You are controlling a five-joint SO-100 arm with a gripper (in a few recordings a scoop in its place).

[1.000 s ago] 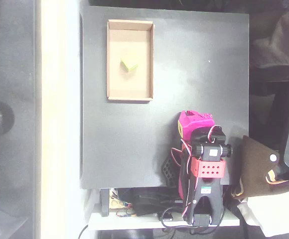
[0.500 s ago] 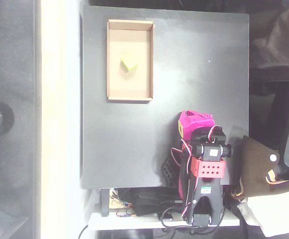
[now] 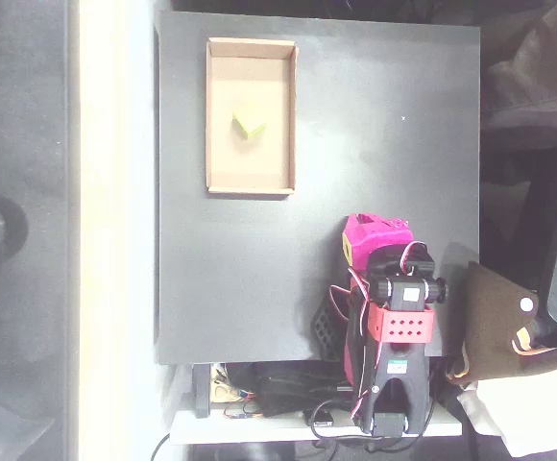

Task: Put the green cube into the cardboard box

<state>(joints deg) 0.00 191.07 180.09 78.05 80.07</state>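
Note:
The green cube (image 3: 249,125) lies inside the cardboard box (image 3: 216,115), a little above the tray's middle and resting on its floor. The box sits at the far left of the black table. My magenta and black arm (image 3: 379,240) is folded up at the table's near right edge, far from the box. The gripper (image 3: 325,328) is held low at the arm's far end, and its jaws are too hidden to read. Nothing shows in its grasp.
The black table top (image 3: 375,125) spreads between box and arm. Cables and the arm's base (image 3: 394,384) crowd the near edge. A brown bag (image 3: 509,327) and dark cloth (image 3: 538,77) lie off the table's right side.

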